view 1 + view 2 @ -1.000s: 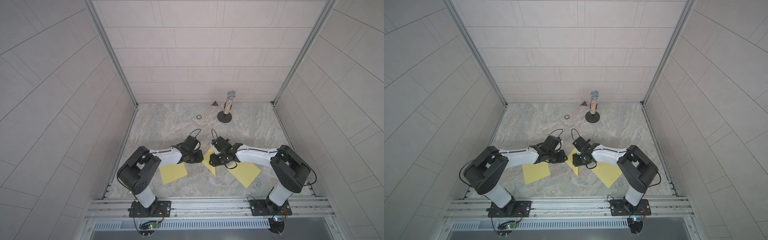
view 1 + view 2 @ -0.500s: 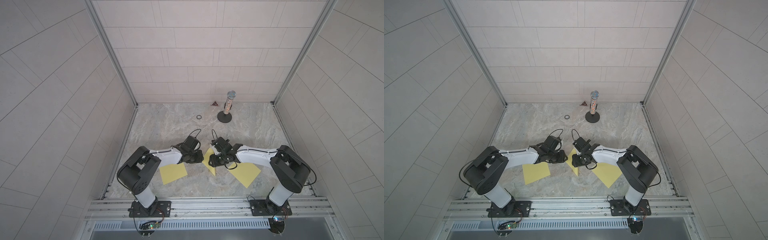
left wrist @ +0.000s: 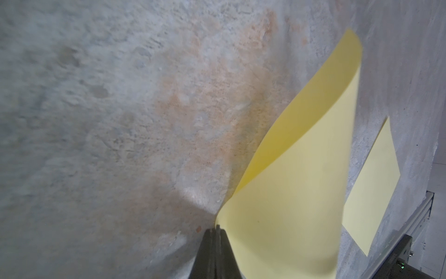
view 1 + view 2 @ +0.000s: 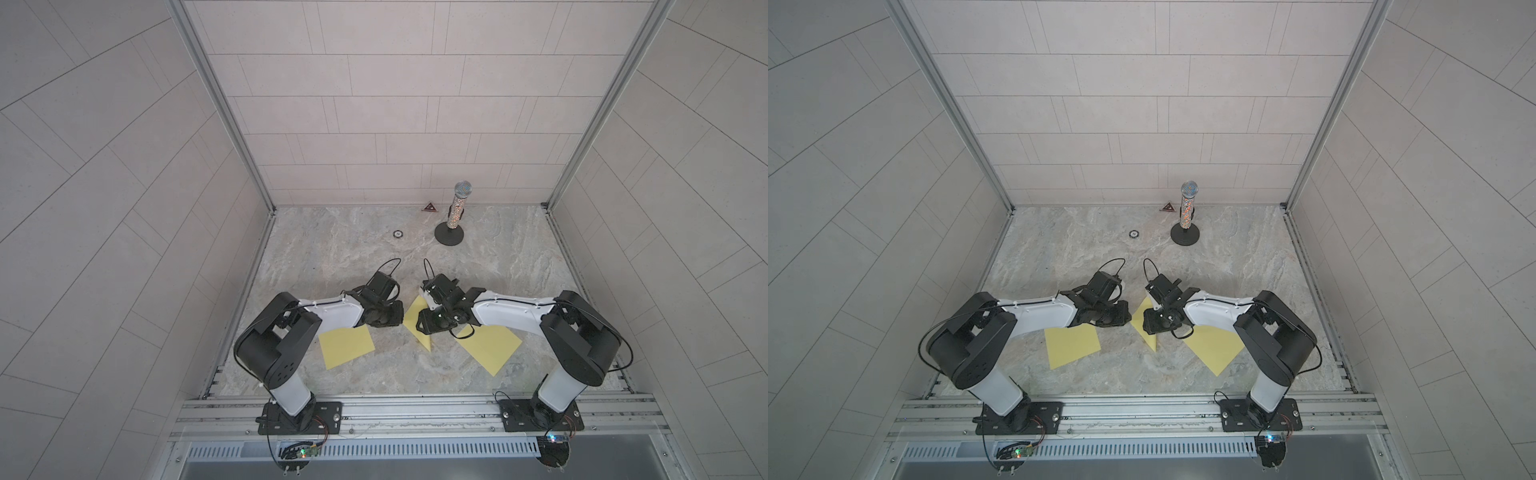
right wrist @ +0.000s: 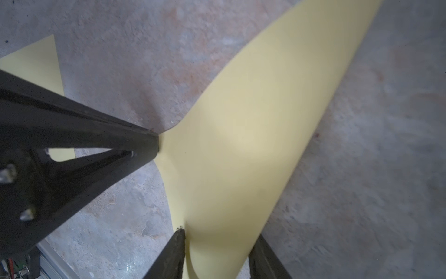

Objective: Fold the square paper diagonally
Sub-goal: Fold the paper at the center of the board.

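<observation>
The square paper [image 4: 413, 320] [image 4: 1139, 322] is a yellow sheet lying between my two grippers on the marble floor, bent over into a loose curl. My left gripper [image 4: 400, 316] [image 3: 217, 228] is shut on one corner of it. In the right wrist view that left gripper [image 5: 156, 142] pinches the sheet [image 5: 241, 145] at its edge. My right gripper [image 4: 422, 326] [image 5: 218, 234] stands open, its two fingers apart on either side of the curled paper. In the left wrist view the paper [image 3: 289, 193] arches up from the fingertips.
Two more flat yellow sheets lie nearby, one under the left arm [image 4: 345, 347] and one under the right arm [image 4: 488, 347]. A microphone on a round stand [image 4: 455, 220], a small ring [image 4: 398, 234] and a red triangle [image 4: 430, 207] sit near the back wall.
My left gripper's jaws have closed onto the paper's corner. The right gripper's jaws have widened a little. Neither arm has visibly shifted.
</observation>
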Tool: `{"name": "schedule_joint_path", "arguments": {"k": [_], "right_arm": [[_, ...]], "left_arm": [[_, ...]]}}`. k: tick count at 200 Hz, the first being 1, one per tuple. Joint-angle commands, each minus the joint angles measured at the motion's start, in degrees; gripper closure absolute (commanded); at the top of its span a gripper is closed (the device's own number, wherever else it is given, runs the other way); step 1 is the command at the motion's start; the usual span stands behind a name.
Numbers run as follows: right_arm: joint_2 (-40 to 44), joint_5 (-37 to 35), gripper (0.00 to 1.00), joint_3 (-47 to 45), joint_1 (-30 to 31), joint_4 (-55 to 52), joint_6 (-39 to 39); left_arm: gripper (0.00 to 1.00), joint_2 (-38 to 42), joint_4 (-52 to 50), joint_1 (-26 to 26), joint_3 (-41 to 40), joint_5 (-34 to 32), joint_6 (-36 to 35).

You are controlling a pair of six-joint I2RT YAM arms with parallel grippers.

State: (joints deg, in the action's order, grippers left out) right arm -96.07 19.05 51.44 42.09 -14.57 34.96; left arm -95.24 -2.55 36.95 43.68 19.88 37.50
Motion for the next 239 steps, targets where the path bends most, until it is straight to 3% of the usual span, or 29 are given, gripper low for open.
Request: {"name": "schedule_joint_path", "arguments": {"k": [1,72,104,198,239], "right_arm": [[0.70,-1.58,0.50,-0.91,-0.16,-2.81,-0.63],[6.51,-4.75,0.43,1.80,-0.43,-9.04,-1.63],[10.23,-2.76,0.42,3.04,-0.14,-9.91,-1.40],[5.57,7.06,0.65,5.07,0.37,-0.85,2.67],[0.68,6.88,0.70,5.78,0.54,0.00,3.18]], "left_arm": [[0.92,-1.44,-5.78,0.20,-1.77,-1.29,-0.93],[0.94,-1.79,-6.44,0.39,-1.35,-1.55,-1.19],[0.94,-1.88,-6.70,0.49,-1.14,-1.71,-1.34],[0.94,-2.22,-7.65,0.88,-0.50,-2.29,-1.81],[0.94,-2.23,-7.75,0.87,-0.52,-2.21,-1.90]]}}
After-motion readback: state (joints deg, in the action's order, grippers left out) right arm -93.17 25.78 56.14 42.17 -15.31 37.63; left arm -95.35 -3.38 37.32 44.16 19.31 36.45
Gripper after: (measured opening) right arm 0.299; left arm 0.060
